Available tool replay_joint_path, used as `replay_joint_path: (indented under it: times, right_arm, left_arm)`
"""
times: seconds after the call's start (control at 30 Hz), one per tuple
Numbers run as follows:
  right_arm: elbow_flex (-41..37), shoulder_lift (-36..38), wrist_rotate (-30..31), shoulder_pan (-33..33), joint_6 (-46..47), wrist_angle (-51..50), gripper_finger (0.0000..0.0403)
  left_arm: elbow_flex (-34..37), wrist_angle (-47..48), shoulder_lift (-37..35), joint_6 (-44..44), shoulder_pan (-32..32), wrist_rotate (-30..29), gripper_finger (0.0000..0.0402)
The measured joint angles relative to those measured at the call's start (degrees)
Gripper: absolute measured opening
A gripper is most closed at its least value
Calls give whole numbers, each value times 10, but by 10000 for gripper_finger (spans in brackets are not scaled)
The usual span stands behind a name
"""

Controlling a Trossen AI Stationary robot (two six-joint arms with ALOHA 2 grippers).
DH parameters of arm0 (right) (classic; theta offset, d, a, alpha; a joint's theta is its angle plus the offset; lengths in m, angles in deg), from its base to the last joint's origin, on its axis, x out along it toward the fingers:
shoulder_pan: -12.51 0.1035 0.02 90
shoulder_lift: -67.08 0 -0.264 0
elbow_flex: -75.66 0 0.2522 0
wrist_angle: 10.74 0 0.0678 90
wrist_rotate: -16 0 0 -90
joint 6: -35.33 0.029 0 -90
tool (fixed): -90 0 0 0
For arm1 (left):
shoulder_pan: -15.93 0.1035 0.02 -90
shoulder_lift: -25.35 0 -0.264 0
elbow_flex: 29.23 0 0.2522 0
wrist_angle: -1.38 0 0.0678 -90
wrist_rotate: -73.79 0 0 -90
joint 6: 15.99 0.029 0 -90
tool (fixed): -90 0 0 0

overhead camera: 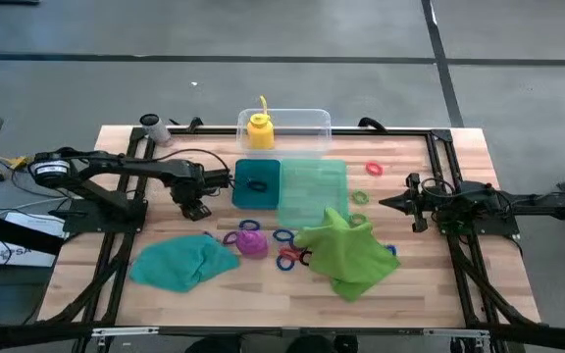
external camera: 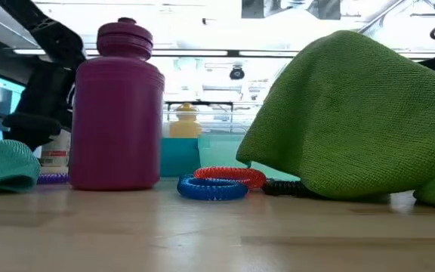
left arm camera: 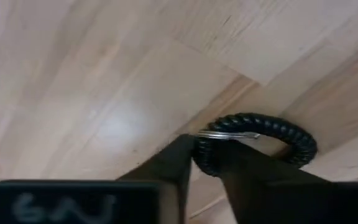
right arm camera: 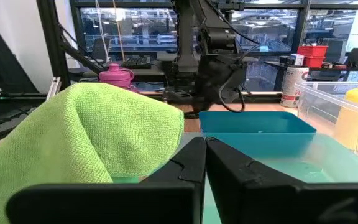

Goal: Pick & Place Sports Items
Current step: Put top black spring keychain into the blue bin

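Here the left gripper [left arm camera: 205,163] pinches 1 black coil ring [left arm camera: 260,140] at its near rim; light, springy, slip-prone.

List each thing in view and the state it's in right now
Left gripper: closed on black coil ring.
Right gripper: shut, empty.
Yellow bottle: upright in clear tub.
Purple bottle: upright, capped.
Lime-green cloth: crumpled.
Teal cloth: crumpled.

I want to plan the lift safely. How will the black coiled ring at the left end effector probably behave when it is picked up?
The black coiled ring looks thin and small, so it is probably very light. Its spiral coils suggest it may stretch or flex rather than stay stiff. The left end effector pinches only one side, so the ring may dangle or swing.
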Motion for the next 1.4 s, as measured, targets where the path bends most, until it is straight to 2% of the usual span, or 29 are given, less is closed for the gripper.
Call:
replay_joint_path:
  times: [0.1, 0.33, 0.43, 0.63, 0.8, 1.0, 1.2, 1.4]
  right_arm:
    - [0, 0, 0, 0, 0, 0, 0]
    - [0, 0, 0, 0, 0, 0, 0]
    - [0, 0, 0, 0, 0, 0, 0]
    - [0, 0, 0, 0, 0, 0, 0]
    - [0, 0, 0, 0, 0, 0, 0]
    - [0, 0, 0, 0, 0, 0, 0]
    - [0, 0, 0, 0, 0, 0, 0]
    - [0, 0, 0, 0, 0, 0, 0]
  left_arm:
    - [0, -3, 0, -5, 0, 1, 7]
    - [3, -12, -16, -9, 0, 0, 5]
    - [1, -49, -39, -13, 0, -9, 4]
    - [-14, -43, -99, -22, -7, -43, 2]
    - [-43, -47, -141, -24, -27, -101, 2]
    - [-65, -124, -157, 29, -58, -138, 1]
    - [-66, -235, -157, 91, -71, -138, 1]
    - [-66, -307, -154, 125, -72, -138, 1]
